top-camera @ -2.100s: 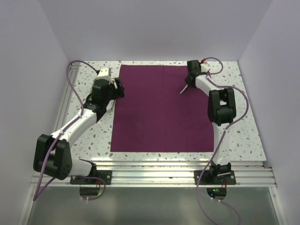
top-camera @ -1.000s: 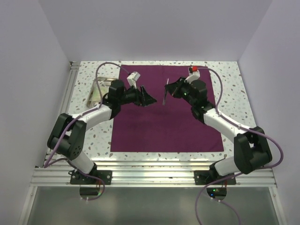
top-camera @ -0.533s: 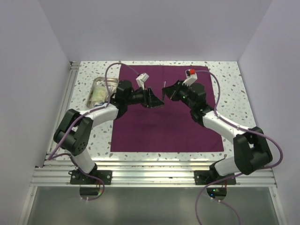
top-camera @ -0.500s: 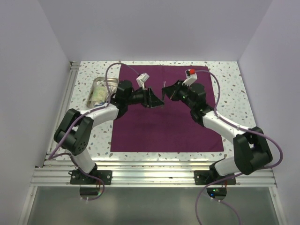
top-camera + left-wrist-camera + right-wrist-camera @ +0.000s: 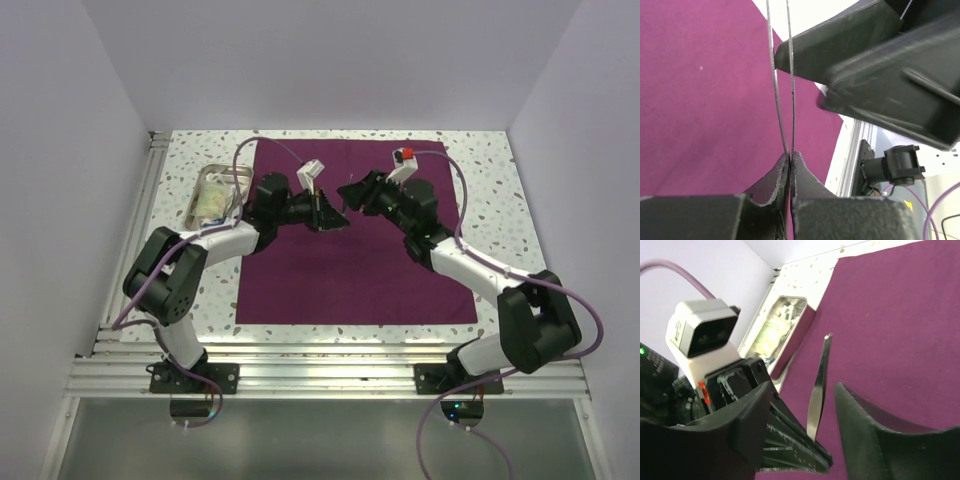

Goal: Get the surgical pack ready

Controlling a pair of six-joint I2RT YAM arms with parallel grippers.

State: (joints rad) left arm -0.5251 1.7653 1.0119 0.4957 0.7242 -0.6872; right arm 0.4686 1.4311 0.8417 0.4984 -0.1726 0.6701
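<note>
1. Looking down from above, we see a purple cloth (image 5: pixel 340 270) spread flat in the middle of the table (image 5: pixel 520 250).
2. The cloth is open, not folded. It reaches from the far side of the table almost to the near side.
3. A shiny tray (image 5: pixel 222 170) sits on the table just beside the far left corner of the cloth. We cannot tell if the two touch.
4. We see small white packets (image 5: pixel 212 203) lying inside the tray.
5. Both arms reach in over the far half of the cloth. Their tips meet there, above the cloth and very close together.
6. The left gripper (image 5: pixel 790 159) has its fingers (image 5: pixel 765 185) pressed tight together. They pinch one end of a pair of thin metal tweezers (image 5: pixel 818 385).
7. From the left wrist we see the two thin blades of the tweezers come together right where the fingers pinch them. The blades stick out toward the other arm.
8. The right gripper (image 5: pixel 802 387) has its fingers (image 5: pixel 875 440) spread apart. One finger is on each side of the tweezers.
9. From the right wrist we see a gap between the tweezers and each of these fingers, so they do not touch.
</note>
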